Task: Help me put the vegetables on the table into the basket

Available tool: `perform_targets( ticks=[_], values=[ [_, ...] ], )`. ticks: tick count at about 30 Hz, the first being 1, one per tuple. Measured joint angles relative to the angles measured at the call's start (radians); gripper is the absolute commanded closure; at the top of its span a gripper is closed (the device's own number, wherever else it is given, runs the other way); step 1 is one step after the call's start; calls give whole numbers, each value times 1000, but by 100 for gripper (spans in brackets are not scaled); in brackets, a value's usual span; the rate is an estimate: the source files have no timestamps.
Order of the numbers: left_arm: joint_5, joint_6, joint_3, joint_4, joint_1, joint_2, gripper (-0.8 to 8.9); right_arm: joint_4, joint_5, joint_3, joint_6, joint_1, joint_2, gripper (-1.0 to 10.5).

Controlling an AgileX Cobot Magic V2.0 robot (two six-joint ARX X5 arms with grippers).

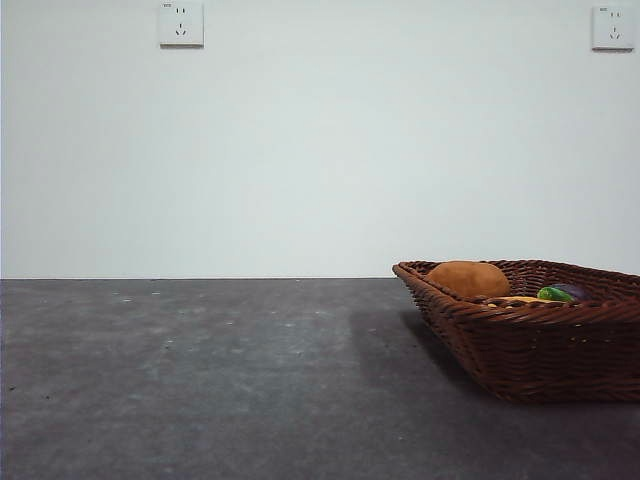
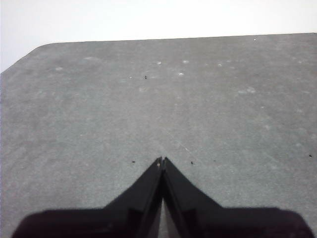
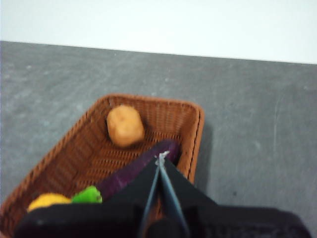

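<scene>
The brown wicker basket (image 1: pixel 520 312) stands at the right of the dark grey table (image 1: pixel 200 380). In it lie the brown potato (image 1: pixel 468 279), the yellow corn (image 1: pixel 515 298), and the purple eggplant (image 1: pixel 572 291) with its green tip. From above, my right gripper (image 3: pixel 162 157) hangs shut and empty over the basket (image 3: pixel 64 148), its tips over the eggplant (image 3: pixel 133 173); the potato (image 3: pixel 125 126) and corn (image 3: pixel 47 201) lie apart from it. My left gripper (image 2: pixel 162 159) is shut over bare table (image 2: pixel 148 99). Neither arm shows in the front view.
A white wall with two sockets (image 1: pixel 181 23) (image 1: pixel 612 27) rises behind the table's back edge. The left wrist view shows a rounded table corner (image 2: pixel 34 52). Bare table surface stretches left of the basket.
</scene>
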Motion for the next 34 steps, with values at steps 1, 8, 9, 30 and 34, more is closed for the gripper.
perform_targets(
  ticks=[1, 8, 9, 30, 34],
  values=[
    [0, 0, 0, 0, 0, 0, 817, 13, 0, -30, 2, 0, -19, 946],
    [0, 0, 0, 0, 0, 0, 817, 36, 7, -192, 42, 3, -119, 946],
    [0, 0, 0, 0, 0, 0, 817, 36, 7, -208, 44, 9, -129, 946],
    [0, 0, 0, 1, 0, 1, 817, 92, 119, -256, 52, 105, -196, 946],
    [0, 0, 0, 1, 0, 3, 817, 92, 119, -256, 52, 105, -196, 946]
  ],
)
